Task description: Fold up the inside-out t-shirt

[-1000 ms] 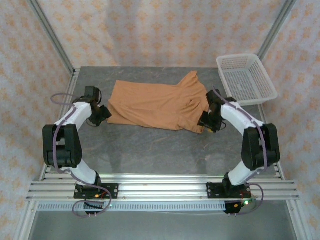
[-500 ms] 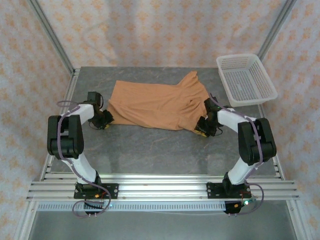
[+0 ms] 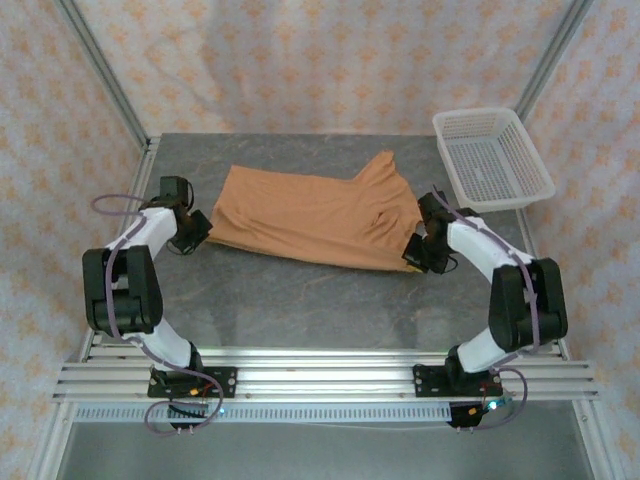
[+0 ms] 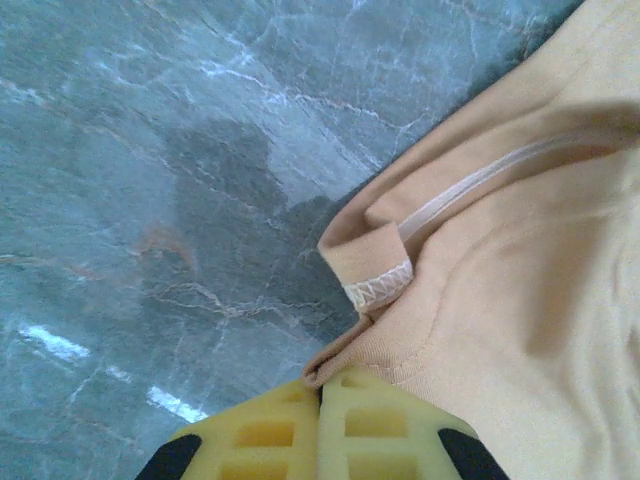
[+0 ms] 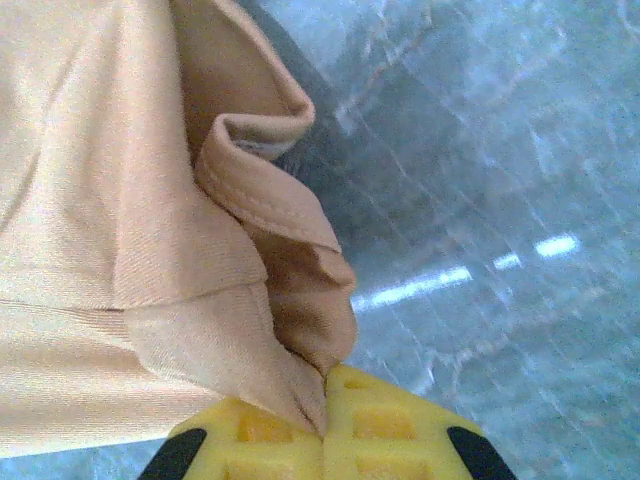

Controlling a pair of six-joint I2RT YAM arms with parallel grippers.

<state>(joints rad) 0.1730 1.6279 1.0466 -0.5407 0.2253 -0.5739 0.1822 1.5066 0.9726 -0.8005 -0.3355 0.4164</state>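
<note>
Tan cloth, one item: the inside-out t-shirt (image 3: 310, 215), spread flat across the far middle of the grey stone-patterned table (image 3: 300, 300); one peak of cloth rises at its far right, near the white mesh basket (image 3: 493, 158) but apart from it.

Left gripper (image 3: 203, 230): at the shirt's left edge; the left wrist view shows the yellow fingers pressed together with a thin tip of cloth caught between them, just near of a rolled hem (image 4: 378, 290) with white zigzag stitching and a pale seam tape (image 4: 470, 185).

Right gripper (image 3: 415, 252): at the shirt's near right corner; fingers likewise pressed together, clamping a bunched, puckered fold that looks several layers thick.

Hazards, for your attention:
- Left hold looks shallow, taken at the very tip of the fingers; a hard pull or a fast lift could slide the cloth free and drop that side.
- Right hold takes a crumple, not a flat edge; you cannot tell how many layers are caught, so a carry could trap an inner layer and fold it in crooked.
- Cloth runs fairly taut between your two holds; moving the arms apart or at unequal height could skew the edge or strip a grip.
- Dragging low would rub the body on the table and wrinkle it; the far right peak could flop over unseen.
</note>
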